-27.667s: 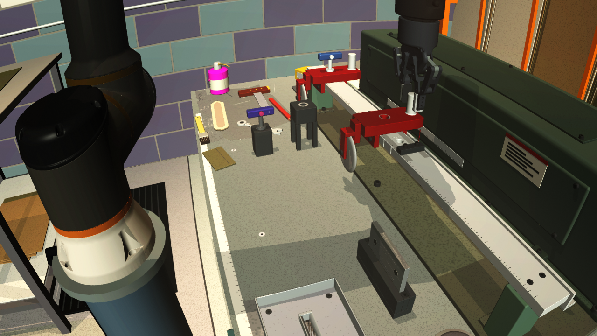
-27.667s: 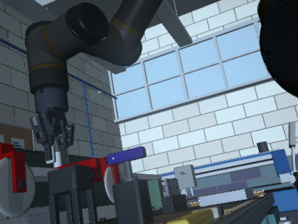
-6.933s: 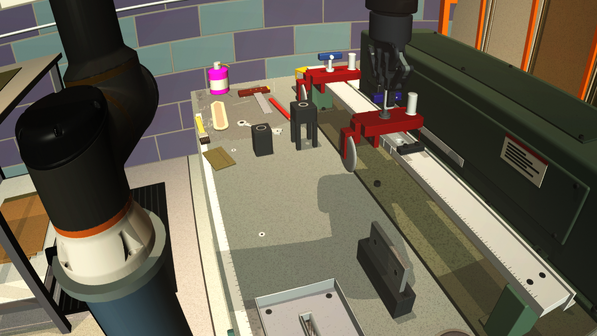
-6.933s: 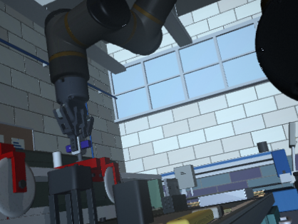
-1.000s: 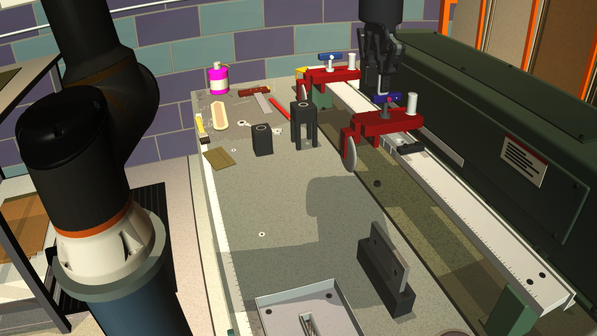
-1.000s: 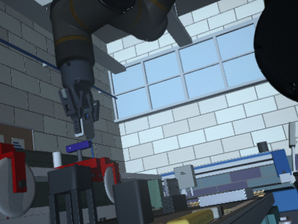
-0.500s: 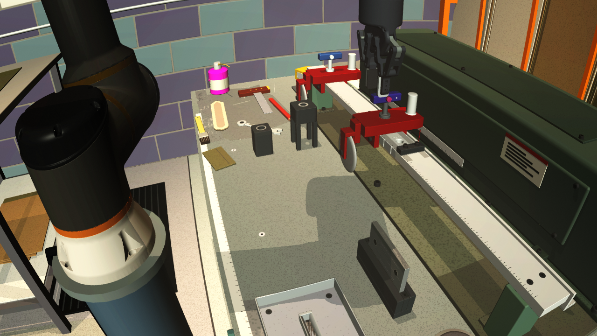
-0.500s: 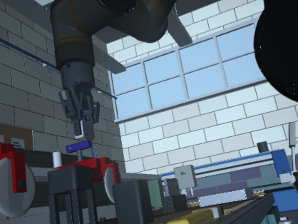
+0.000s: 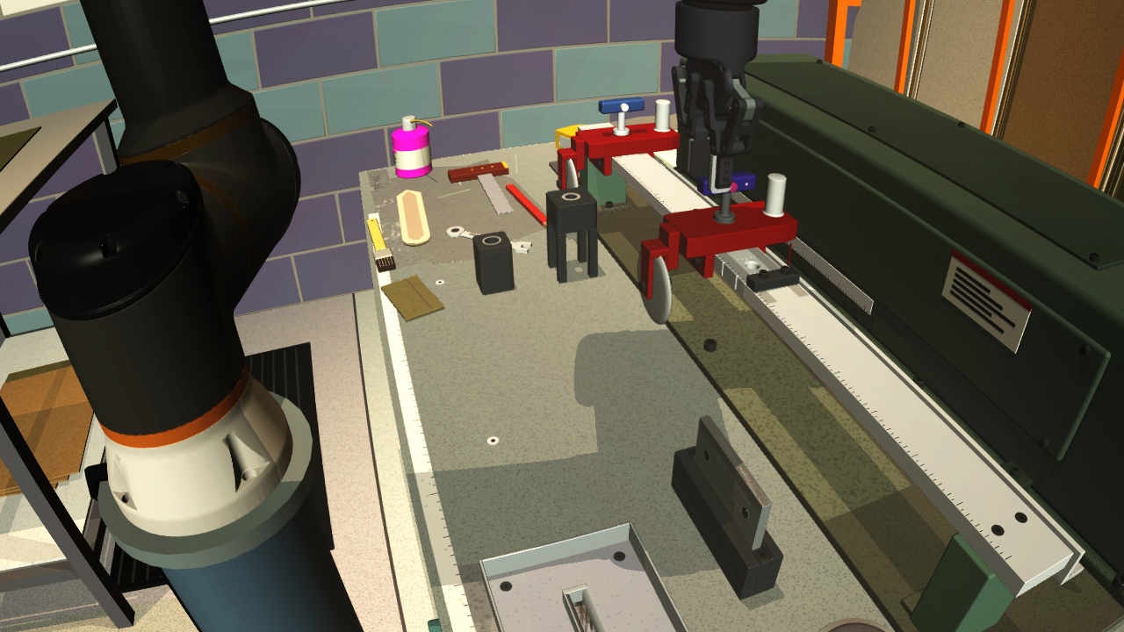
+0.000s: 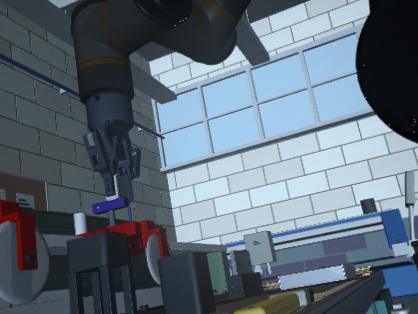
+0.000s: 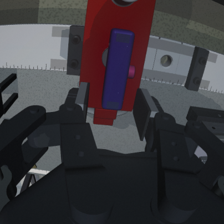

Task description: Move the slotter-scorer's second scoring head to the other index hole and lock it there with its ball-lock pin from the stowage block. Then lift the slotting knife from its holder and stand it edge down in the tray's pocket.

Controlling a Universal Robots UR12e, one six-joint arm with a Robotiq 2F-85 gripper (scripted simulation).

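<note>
My gripper (image 9: 721,171) (image 10: 116,186) (image 11: 111,108) hangs just above the second scoring head (image 9: 727,228) (image 10: 127,232) (image 11: 116,41), a red carriage on the white rail. The ball-lock pin (image 9: 727,187) (image 10: 111,205) (image 11: 117,69), with its blue T-handle, stands in the head below my fingertips. An uncovered index hole (image 11: 166,59) (image 9: 753,261) shows in the rail beside the head. The first scoring head (image 9: 621,141) sits farther along the rail with its own blue pin. The slotting knife (image 9: 731,479) stands in its dark holder near the front. The grey tray (image 9: 585,582) lies at the front edge. My gripper is open and holds nothing.
The dark green machine housing (image 9: 943,220) runs along the right behind the rail. A dark stowage block (image 9: 494,262) and a taller black stand (image 9: 573,232) sit mid-bench. A pink bottle (image 9: 413,148), a square, a brush and other small tools lie at the far left end.
</note>
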